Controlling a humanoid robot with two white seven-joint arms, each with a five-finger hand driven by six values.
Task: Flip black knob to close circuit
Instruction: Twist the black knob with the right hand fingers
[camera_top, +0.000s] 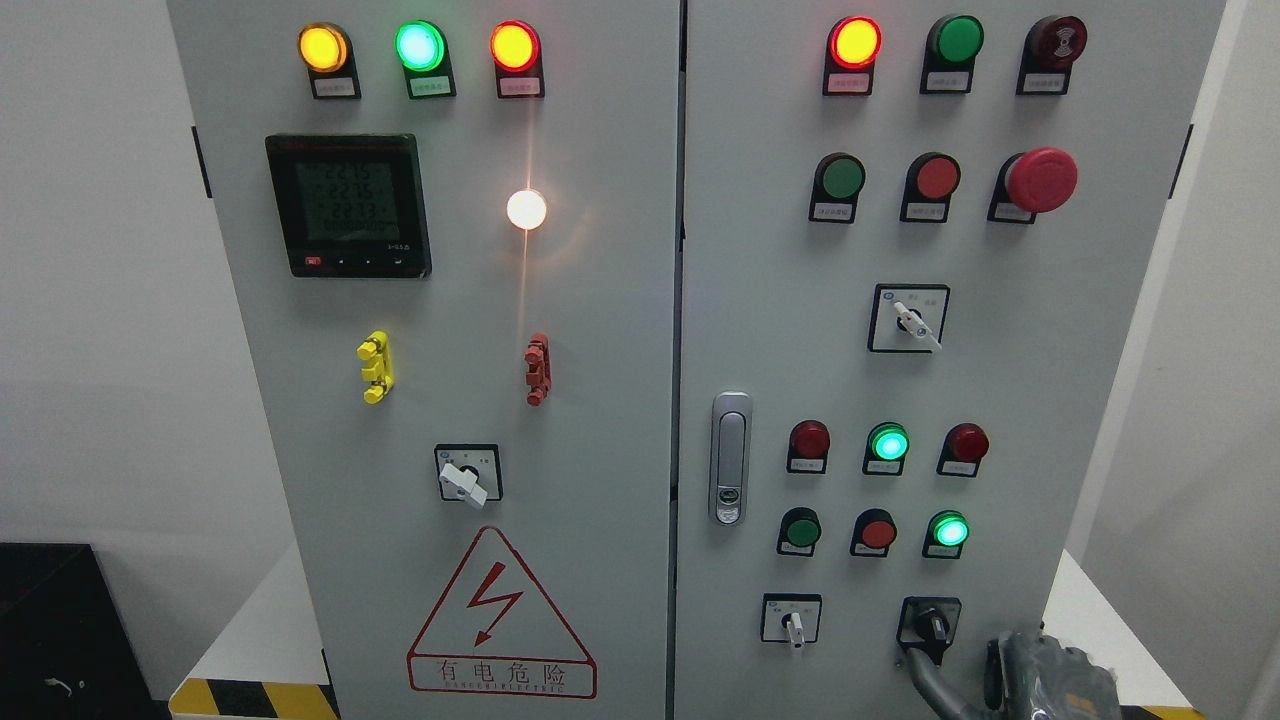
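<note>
Pinch black knob, low on right door of cabinet, across its grip bar; twist about its axis, no side load. Right hand just below; one finger touching knob, grip state indeterminable. Knob: black, bar near upright, black plate.

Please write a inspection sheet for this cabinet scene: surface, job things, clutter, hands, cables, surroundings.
Surface: grey cabinet, two doors, lamps lit.
Job's things: black knob at lower right of right door.
Clutter: nothing seen.
Hands: right hand at bottom edge, one finger reaching up to the black knob; grasp unclear. Left hand not in view.
Cables: nothing seen.
Surroundings: white walls; black box lower left; yellow-black hazard stripe at the base.
</note>
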